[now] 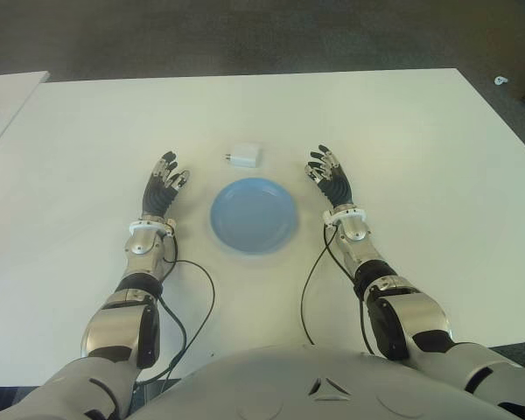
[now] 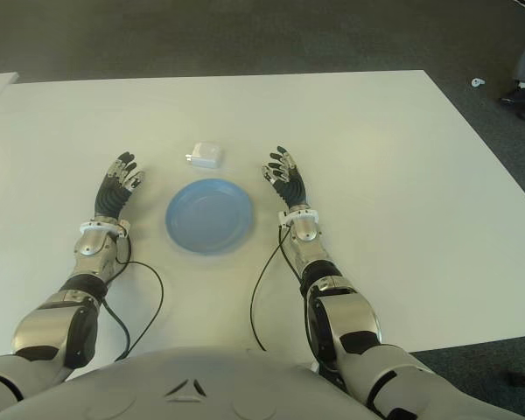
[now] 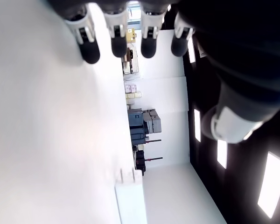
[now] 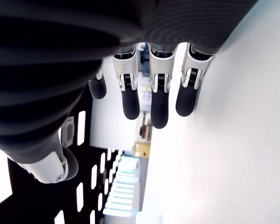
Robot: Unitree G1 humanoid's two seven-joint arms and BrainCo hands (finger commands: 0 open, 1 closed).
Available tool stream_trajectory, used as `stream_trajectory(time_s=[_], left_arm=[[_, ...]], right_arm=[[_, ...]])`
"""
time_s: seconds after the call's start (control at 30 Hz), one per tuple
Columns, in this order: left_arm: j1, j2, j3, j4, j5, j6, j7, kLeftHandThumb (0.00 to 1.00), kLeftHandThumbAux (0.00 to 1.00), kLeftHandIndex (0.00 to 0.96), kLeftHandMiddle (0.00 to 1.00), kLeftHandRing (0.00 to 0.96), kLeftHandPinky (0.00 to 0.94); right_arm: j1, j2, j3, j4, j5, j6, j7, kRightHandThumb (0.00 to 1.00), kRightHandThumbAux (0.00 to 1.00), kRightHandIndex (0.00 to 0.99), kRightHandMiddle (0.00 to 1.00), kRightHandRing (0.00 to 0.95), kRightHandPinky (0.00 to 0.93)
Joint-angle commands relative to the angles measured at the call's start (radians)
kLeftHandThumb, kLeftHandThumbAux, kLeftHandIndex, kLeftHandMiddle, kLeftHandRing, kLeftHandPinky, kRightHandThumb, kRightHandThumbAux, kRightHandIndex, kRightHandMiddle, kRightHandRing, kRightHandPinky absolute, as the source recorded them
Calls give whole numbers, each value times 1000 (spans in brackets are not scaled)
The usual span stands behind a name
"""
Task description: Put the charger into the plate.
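Observation:
A small white charger (image 1: 244, 155) with its prongs pointing left lies on the white table (image 1: 420, 157), just beyond the empty blue plate (image 1: 254, 214). My left hand (image 1: 165, 185) shows to the left of the plate, fingers extended and holding nothing. To the plate's right is my right hand (image 1: 327, 171), likewise with fingers straight and nothing in them. Both hands are apart from the charger. In the left wrist view the charger (image 3: 129, 200) appears at a distance beyond the fingertips (image 3: 119, 46).
Black cables (image 1: 197, 306) run from both wrists back toward my body across the near table. A second white table (image 1: 0, 101) adjoins at the far left. Dark carpet (image 1: 245, 35) lies past the far edge.

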Motion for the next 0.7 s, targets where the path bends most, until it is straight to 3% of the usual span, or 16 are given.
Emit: stream_trajectory(time_s=[0.03, 0.17, 0.27, 0.4, 0.7], left_arm=[[32, -18, -2, 48, 13, 55, 13, 82, 641, 5, 48, 49, 84], [-31, 21, -16, 62, 34, 171, 43, 95, 629, 25, 83, 87, 128], [-101, 61, -39, 42, 58, 283, 48, 112, 616, 66, 162, 169, 214], [-157, 101, -89, -21, 107, 393, 24, 137, 597, 188, 284, 292, 341], [-233, 149, -202, -133, 245, 551, 57, 277, 559, 365, 425, 423, 451]], right_arm=[[96, 8, 10, 63, -14, 88, -2, 113, 630, 0, 197, 226, 202], [96, 8, 12, 63, -16, 87, -5, 109, 626, 0, 197, 226, 206], [96, 8, 15, 62, -18, 86, -8, 108, 627, 0, 196, 227, 213], [97, 9, 17, 59, -19, 88, -9, 110, 633, 0, 197, 228, 210], [102, 6, 27, 59, -23, 84, -10, 98, 628, 0, 187, 213, 176]])
